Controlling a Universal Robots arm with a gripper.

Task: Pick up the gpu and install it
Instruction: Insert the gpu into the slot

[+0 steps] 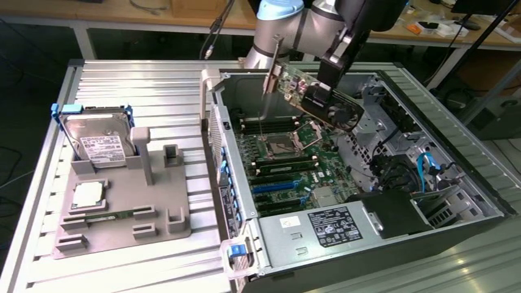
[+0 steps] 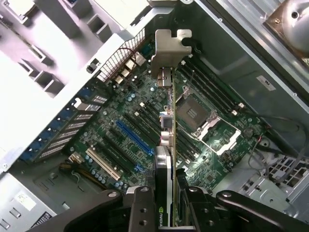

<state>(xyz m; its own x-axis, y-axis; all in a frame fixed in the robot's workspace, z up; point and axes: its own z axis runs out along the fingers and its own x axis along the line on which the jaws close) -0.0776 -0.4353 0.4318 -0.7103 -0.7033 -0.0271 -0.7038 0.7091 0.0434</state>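
I am in the carrying part of the job: the gpu (image 1: pixel 324 102) is off the worktop (image 1: pixel 138 85) and hangs tilted in the air in the upper middle of the exterior view, over the open computer case (image 1: pixel 460 146) and clear of the motherboard (image 1: pixel 285 160) below it. My gripper (image 1: pixel 330 76) is clamped on the card's upper edge. In the wrist view the gripper (image 2: pixel 166 195) has its fingers (image 2: pixel 140 208) pressed against the two faces of the gpu (image 2: pixel 164 162), which I see edge-on, running away from me to its silvery bracket (image 2: pixel 170 48) at the far end. So the pick is done and the install is not; the card touches nothing but me. As I judge it, seating it calls for squaring the card upright, bringing its lower edge in line along one of the expansion slots (image 2: pixel 131 137), with the bracket turned to the case's rear wall, and keeping clear of the processor socket (image 2: pixel 193 113) and the memory slots beside it. I would go down gently, since a skewed edge could bind in the slot.
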